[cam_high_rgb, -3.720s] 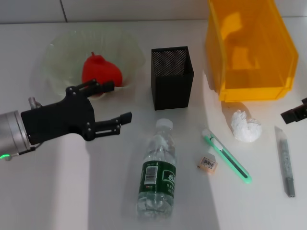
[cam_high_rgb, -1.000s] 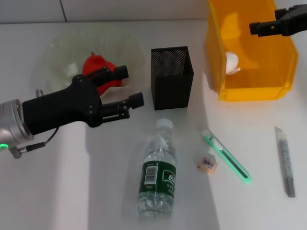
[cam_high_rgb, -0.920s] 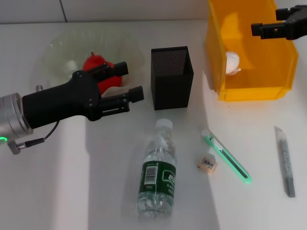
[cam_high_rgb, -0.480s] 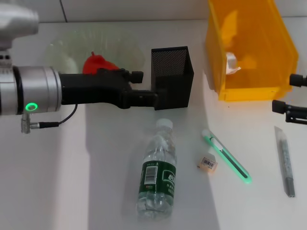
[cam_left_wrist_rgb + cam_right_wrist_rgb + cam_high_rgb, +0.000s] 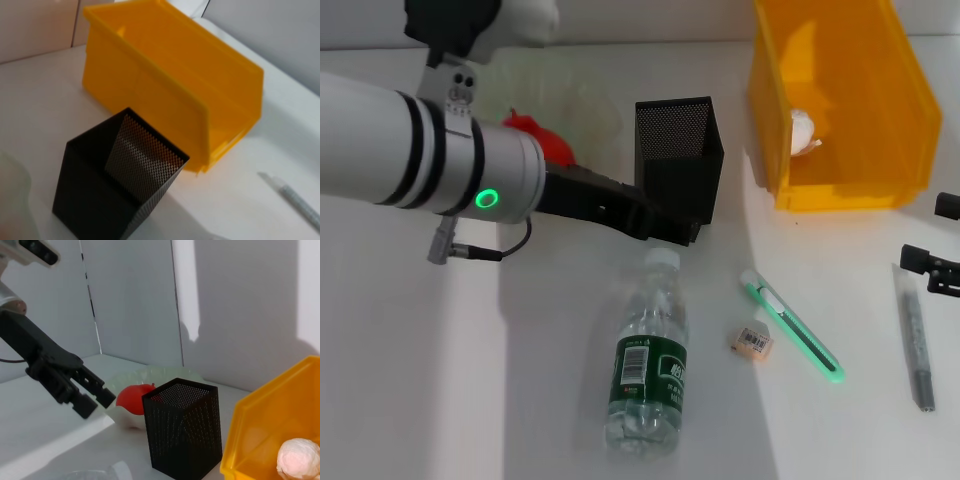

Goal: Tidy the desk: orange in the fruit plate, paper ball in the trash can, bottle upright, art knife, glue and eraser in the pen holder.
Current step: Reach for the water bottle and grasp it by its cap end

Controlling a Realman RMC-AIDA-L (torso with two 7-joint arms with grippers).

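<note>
– What crowds the lying clear plastic bottle with the green label (image 5: pixel 647 370)?

– The left gripper (image 5: pixel 665 228) hangs just above its white cap, before the square black mesh pen holder (image 5: pixel 679 160). Bare white desk (image 5: pixel 440 390) lies open on its left side.

– And rightward?

– A tiny beige eraser (image 5: pixel 752 342) and green-glowing art knife (image 5: pixel 792 324) lie near; beyond, the yellow-orange trash can (image 5: pixel 844 100).

Left claw (image 5: pixel 670 232) low, fingers parted

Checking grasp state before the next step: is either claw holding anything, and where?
Nothing is held. The left claw hangs open above the bottle's cap end, in front of the pen holder. The right claw sits at the desk's right edge, nothing between its tips.
</note>
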